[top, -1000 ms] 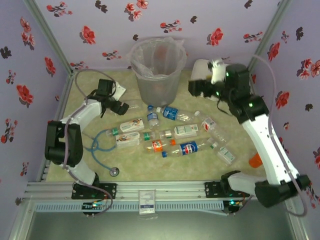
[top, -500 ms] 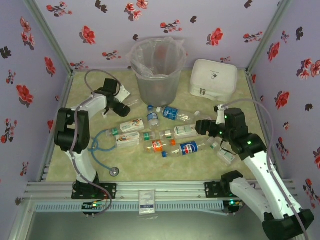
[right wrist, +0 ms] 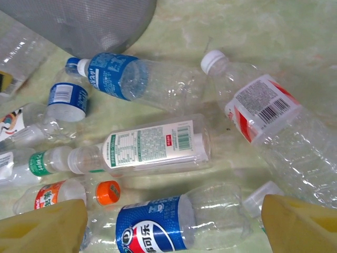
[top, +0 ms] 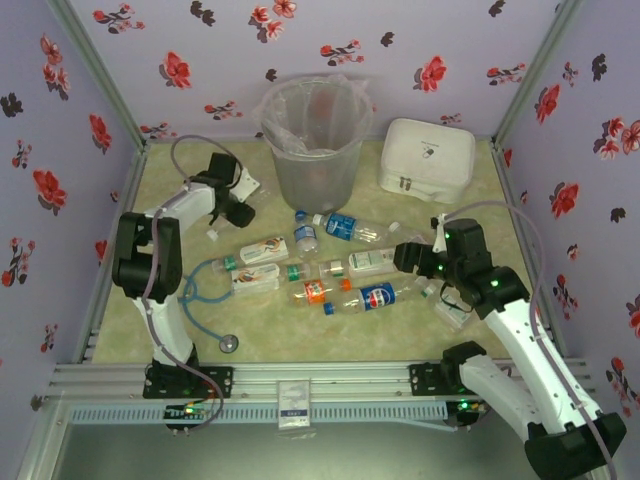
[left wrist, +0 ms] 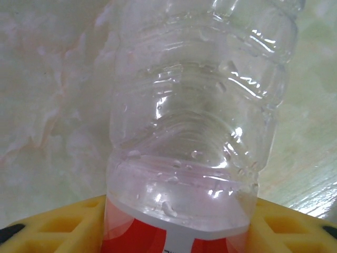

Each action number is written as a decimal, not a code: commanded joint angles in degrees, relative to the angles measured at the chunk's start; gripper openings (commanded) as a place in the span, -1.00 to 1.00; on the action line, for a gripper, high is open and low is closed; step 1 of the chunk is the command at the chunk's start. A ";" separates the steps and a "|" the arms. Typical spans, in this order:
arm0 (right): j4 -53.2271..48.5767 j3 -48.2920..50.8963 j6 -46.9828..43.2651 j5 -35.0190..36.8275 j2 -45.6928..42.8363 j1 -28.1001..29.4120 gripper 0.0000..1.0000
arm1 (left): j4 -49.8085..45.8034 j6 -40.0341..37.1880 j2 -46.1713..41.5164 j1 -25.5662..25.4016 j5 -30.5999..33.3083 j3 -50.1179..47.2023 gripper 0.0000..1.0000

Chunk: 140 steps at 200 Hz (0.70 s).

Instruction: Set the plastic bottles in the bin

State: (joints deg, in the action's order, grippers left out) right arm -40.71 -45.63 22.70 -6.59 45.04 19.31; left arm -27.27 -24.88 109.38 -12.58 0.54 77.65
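Several plastic bottles lie across the mat's middle: a blue-labelled one (top: 345, 226), a white-labelled one (top: 372, 261) and a Pepsi bottle (top: 378, 296). The bin (top: 315, 175) stands at the back centre. Left of the bin, low over the mat, is my left gripper (top: 238, 205). In the left wrist view its yellow fingers (left wrist: 52, 224) press both sides of a clear red-labelled bottle (left wrist: 195, 132). My right gripper (top: 405, 258) hangs open above the pile. Between its fingers the right wrist view shows the Pepsi bottle (right wrist: 158, 226), with a red-and-white labelled bottle (right wrist: 263, 110) to its right.
A white latched case (top: 428, 160) sits at the back right beside the bin. A blue-tubed stethoscope (top: 200, 300) loops on the mat's left front. Flowered walls close in the sides and back. An orange cap (right wrist: 108, 192) lies near the Pepsi bottle.
My left gripper has closed on the red-labelled bottle. My right arm swung down from beside the bin and the case to over the bottle pile, still open.
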 commanded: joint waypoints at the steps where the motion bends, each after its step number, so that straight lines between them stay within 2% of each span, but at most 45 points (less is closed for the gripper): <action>1: -2.12 -0.08 1.05 1.62 0.75 -0.49 0.76 | -3.46 2.68 -3.56 1.13 4.06 2.60 0.05; 31: -2.14 -0.72 0.34 2.10 1.91 -0.48 0.77 | -7.87 8.27 -8.08 2.02 10.59 5.01 0.00; 78: -1.17 -2.28 0.00 5.06 4.77 -0.46 0.71 | -18.26 13.83 -18.94 2.47 15.88 13.10 -0.07; 108: -1.03 -2.60 0.56 6.13 5.95 -0.54 0.69 | -22.98 18.05 -24.09 1.29 15.20 22.34 -0.25; 140: -1.25 -3.10 1.13 5.09 7.34 -0.54 0.70 | -20.36 19.85 -26.24 -5.92 11.61 29.71 -0.36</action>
State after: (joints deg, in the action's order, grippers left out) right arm -41.89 -46.57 22.79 -2.28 51.75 19.11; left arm -46.28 -8.36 84.25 -13.23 14.41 102.65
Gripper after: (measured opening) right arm 0.849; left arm 0.475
